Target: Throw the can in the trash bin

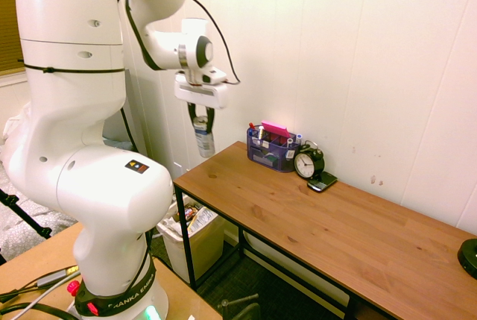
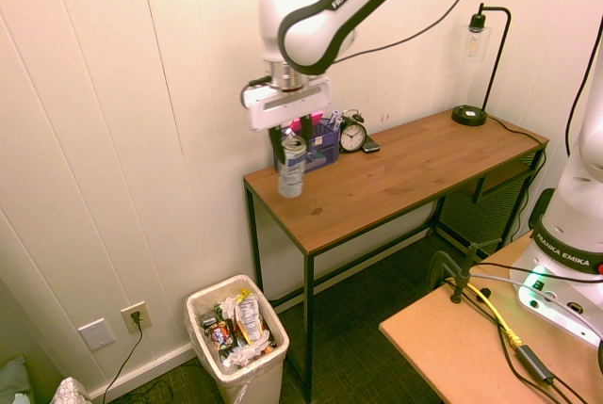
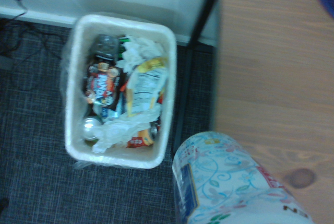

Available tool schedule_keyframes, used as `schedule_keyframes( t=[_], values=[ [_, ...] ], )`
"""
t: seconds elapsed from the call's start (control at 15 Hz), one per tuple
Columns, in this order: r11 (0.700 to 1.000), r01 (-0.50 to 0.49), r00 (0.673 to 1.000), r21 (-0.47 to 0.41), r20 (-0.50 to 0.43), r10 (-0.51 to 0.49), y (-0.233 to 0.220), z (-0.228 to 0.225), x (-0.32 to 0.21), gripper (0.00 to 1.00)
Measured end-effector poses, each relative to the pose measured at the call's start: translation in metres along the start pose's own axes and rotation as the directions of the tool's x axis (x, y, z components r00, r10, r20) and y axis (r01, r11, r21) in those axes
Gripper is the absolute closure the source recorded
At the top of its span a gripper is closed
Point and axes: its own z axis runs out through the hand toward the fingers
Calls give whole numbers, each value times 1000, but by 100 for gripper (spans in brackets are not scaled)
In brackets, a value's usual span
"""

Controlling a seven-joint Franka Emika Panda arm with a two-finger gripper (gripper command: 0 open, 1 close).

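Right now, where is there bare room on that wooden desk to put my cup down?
The widest bare patch on the desk runs from the black phone toward the lamp base. Another lies at the end nearest the bin. It's crowded by the wall, where organizer and clock crowd together.

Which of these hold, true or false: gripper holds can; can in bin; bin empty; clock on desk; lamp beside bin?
The gripper holds the can: true.
The can is in the bin: false, it hangs in the air from the gripper.
The bin is empty: false, it has wrappers and other trash inside.
The clock stands on the desk: true.
The lamp stands beside the bin: false, it is on the desk.
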Motion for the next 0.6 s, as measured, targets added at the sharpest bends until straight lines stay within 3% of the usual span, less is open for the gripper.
schedule_keyframes(
  t=[0.2,0.47,0.53,0.6],
  values=[
    [997,46,999,-59,-10,-46,-54,20,-40,100],
    [993,44,998,-108,39,-40,-106,88,-32,100],
    [993,45,998,-112,56,-39,-117,103,-31,0],
    [991,44,997,-123,72,-36,-125,117,-29,0]
  ],
)
